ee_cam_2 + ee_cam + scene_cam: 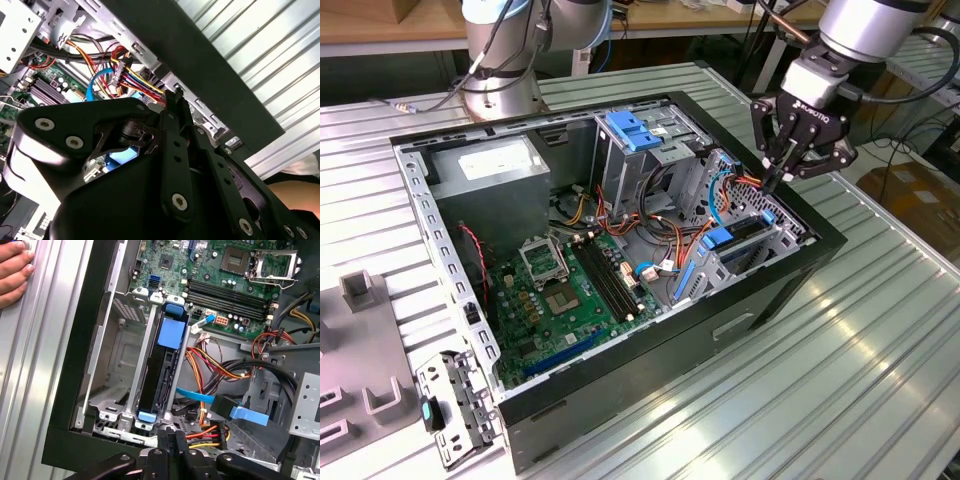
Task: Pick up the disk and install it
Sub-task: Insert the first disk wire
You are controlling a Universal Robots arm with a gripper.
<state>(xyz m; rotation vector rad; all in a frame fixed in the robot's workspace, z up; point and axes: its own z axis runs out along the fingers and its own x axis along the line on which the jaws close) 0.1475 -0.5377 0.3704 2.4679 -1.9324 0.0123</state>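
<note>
So the open black computer case (620,250) is lying on its side on the ribbed metal table (880,330), and the arm's gripper (772,183) hangs right over the case's corner at the exterior view's right, above the drive bay. Fingers look pinched together to a narrow tip, most likely with something thin between them, though I can't make out what. The disk (162,375) sits edge-up in the metal drive cage (120,365) near the black side wall of the case, with its blue carrier tab (171,332) at one end and a smaller blue clip at the other; in the exterior view you can spot the same blue tab just under the gripper. A flat blue data cable (200,395) and a bundle of red, yellow and orange power wires (210,432) run just beside that end of the disk, close to the fingertips (whether anything is actually plugged in, I can't tell). The green motherboard (570,290) fills the case floor, the grey power-supply box (490,165) sits in the far corner, and a person's hand (12,272) rests on the table edge in the first wrist view.
</note>
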